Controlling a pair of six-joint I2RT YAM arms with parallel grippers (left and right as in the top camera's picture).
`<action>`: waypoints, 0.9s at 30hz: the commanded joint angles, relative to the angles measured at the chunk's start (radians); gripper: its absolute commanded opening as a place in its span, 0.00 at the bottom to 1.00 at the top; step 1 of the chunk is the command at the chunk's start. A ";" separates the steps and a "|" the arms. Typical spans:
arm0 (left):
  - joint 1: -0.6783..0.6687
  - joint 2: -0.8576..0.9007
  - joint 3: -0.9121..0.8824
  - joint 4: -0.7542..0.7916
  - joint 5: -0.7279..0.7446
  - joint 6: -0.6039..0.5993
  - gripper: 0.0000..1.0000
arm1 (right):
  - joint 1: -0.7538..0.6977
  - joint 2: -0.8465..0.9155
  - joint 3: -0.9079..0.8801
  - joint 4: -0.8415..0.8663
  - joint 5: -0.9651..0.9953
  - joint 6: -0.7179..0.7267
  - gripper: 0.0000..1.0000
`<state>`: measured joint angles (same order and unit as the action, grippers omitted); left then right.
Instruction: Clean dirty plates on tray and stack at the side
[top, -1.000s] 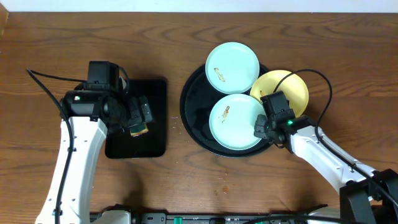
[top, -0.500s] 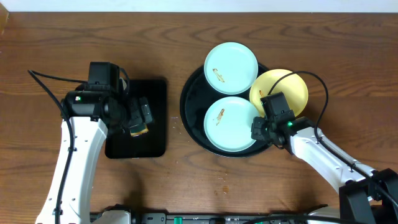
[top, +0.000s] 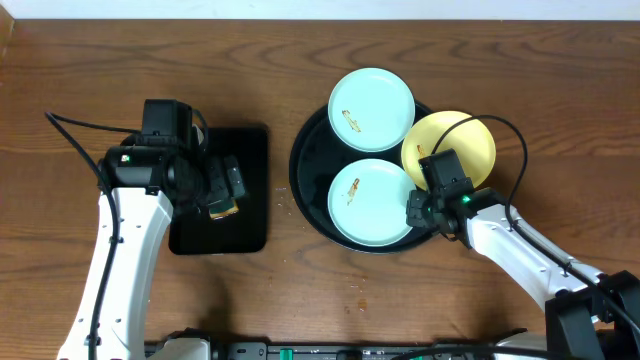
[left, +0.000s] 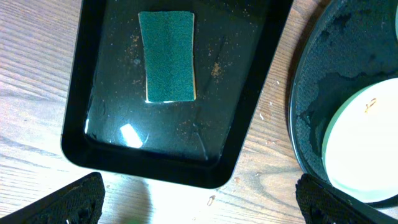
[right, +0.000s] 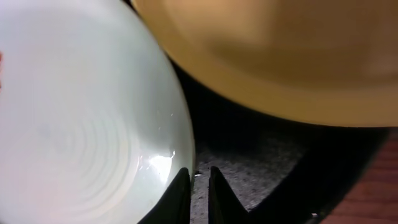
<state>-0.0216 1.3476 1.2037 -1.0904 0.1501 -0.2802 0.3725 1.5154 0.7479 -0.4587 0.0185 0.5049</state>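
The round black tray (top: 308, 190) holds a pale aqua plate (top: 368, 203) with a small brown smear at its front. A second smeared aqua plate (top: 372, 108) lies on its back rim, and a pale yellow plate (top: 462, 138) on its right rim. My right gripper (top: 418, 210) is shut, its tips (right: 199, 180) against the front aqua plate's right rim (right: 81, 112), with the tray floor (right: 261, 168) showing between them and the yellow plate (right: 280, 50) beyond. My left gripper (top: 225, 190) is open and empty (left: 199, 202) above the table.
A small rectangular black tray (top: 250, 140) lies left of the round tray. It holds a green sponge (left: 166, 56) and scattered crumbs. The round tray's edge (left: 305, 124) and the front plate (left: 367, 149) show at the right of the left wrist view. Crumbs dot the wood between.
The front aqua plate has slid a little to the left on the tray, with my right gripper following at its rim. The left arm has not moved.
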 joint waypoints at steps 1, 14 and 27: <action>-0.002 0.005 -0.013 0.010 -0.013 0.017 0.98 | 0.007 0.004 -0.010 0.001 0.060 -0.013 0.10; -0.002 0.005 -0.182 0.213 -0.117 -0.019 0.96 | 0.007 0.005 -0.044 0.036 0.060 -0.013 0.05; -0.002 0.006 -0.472 0.586 -0.117 -0.021 0.93 | 0.008 0.005 -0.050 0.048 0.060 -0.013 0.10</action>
<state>-0.0219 1.3487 0.7605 -0.5304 0.0456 -0.2928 0.3725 1.5154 0.7101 -0.4133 0.0608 0.4999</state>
